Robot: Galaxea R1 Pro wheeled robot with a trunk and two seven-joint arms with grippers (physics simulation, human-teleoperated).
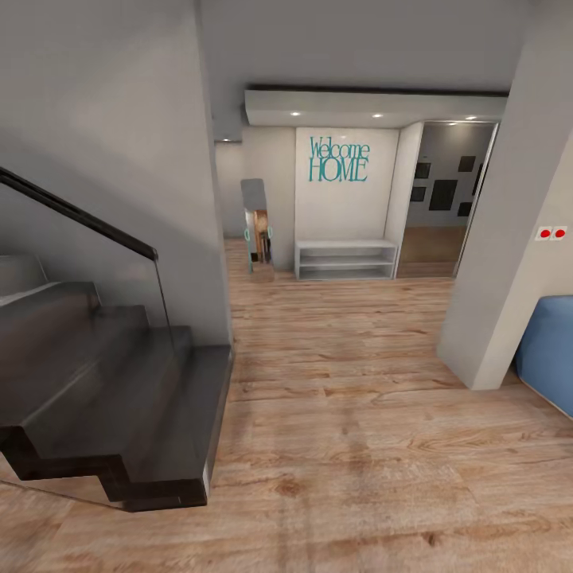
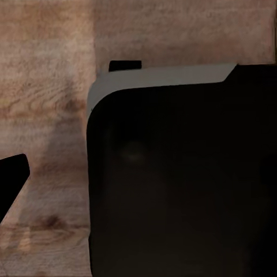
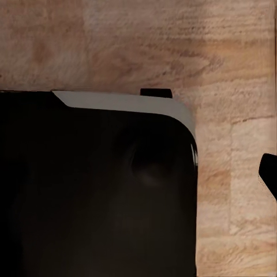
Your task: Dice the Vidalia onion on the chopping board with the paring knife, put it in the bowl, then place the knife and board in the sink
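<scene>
I am in a hallway with a light wood floor (image 1: 342,430). The kitchen, the sink, the Vidalia onion, the chopping board, the paring knife, the bowl and the countertop are out of view. Both wrist views look down at the floor past my black base (image 2: 184,184) (image 3: 92,190). A dark fingertip (image 2: 11,180) of the left gripper pokes in at one edge, and a dark fingertip (image 3: 269,173) of the right gripper at another. How the jaws stand cannot be made out.
Dark stairs (image 1: 119,390) with a glass railing (image 1: 87,223) stand at the left. A grey pillar (image 1: 509,239) and a blue seat (image 1: 551,350) are at the right. Ahead are a white low shelf (image 1: 346,259), a "Welcome HOME" sign (image 1: 339,159) and a doorway (image 1: 442,207).
</scene>
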